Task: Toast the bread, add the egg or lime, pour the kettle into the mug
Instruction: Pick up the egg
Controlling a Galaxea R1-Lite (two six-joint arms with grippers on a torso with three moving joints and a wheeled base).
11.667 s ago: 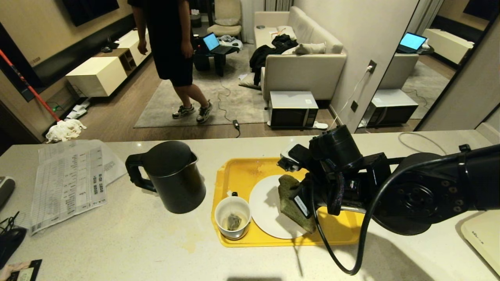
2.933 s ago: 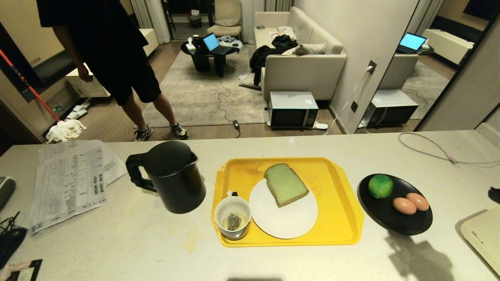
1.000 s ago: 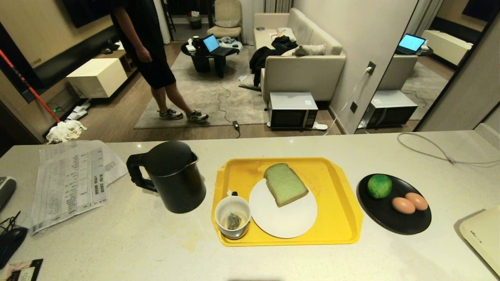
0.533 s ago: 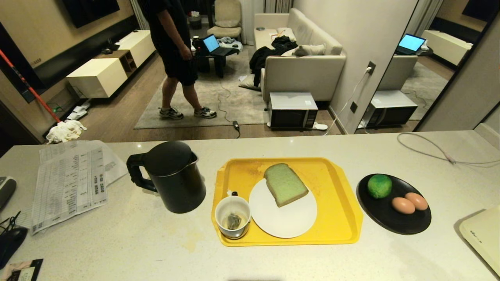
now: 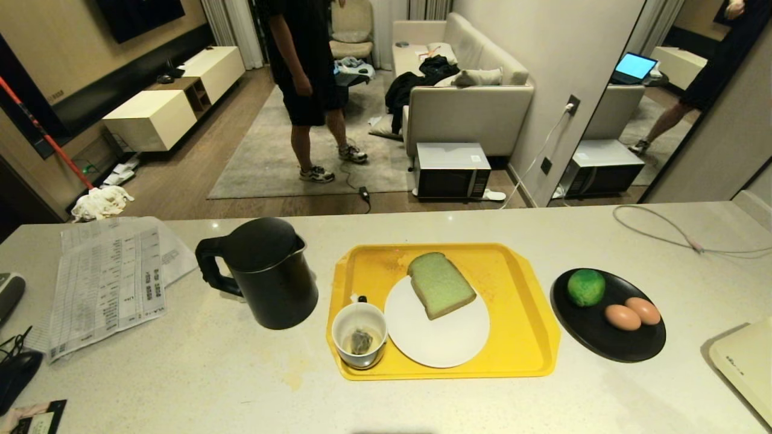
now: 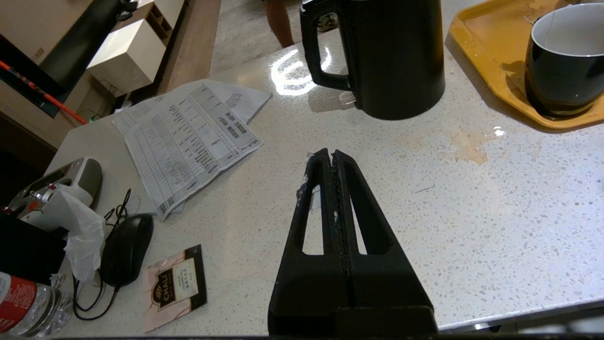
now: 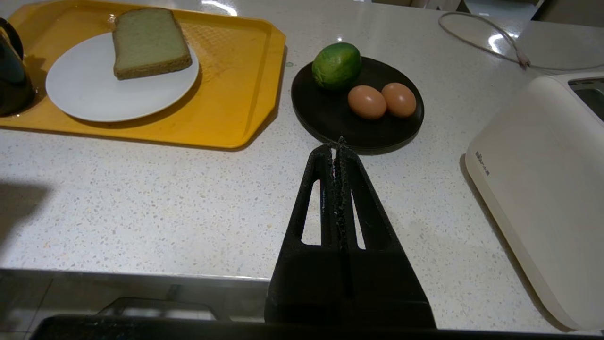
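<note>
The pale green bread (image 5: 441,284) lies on a white plate (image 5: 443,340) in the yellow tray (image 5: 525,337). The mug (image 5: 360,335), with a tea bag inside, stands in the tray's near left corner. Left of the tray stands the black kettle (image 5: 268,273), handle to the left. The lime (image 5: 586,287) and two eggs (image 5: 622,317) rest on a black dish (image 5: 588,337) to the right. Neither arm shows in the head view. My left gripper (image 6: 331,158) is shut and empty over the counter near the kettle (image 6: 391,56). My right gripper (image 7: 335,148) is shut and empty, short of the black dish (image 7: 330,118).
A white toaster (image 5: 748,367) sits at the counter's right edge, a cable (image 5: 669,232) behind it. Printed papers (image 5: 108,280), a mouse (image 6: 126,249), a tea packet (image 6: 174,285) and a water bottle (image 6: 28,307) lie at the left. A person (image 5: 307,72) stands in the room beyond.
The person beyond the counter has walked to the right. My right gripper has set the bread down on the plate and then closed; my left gripper stays shut.
</note>
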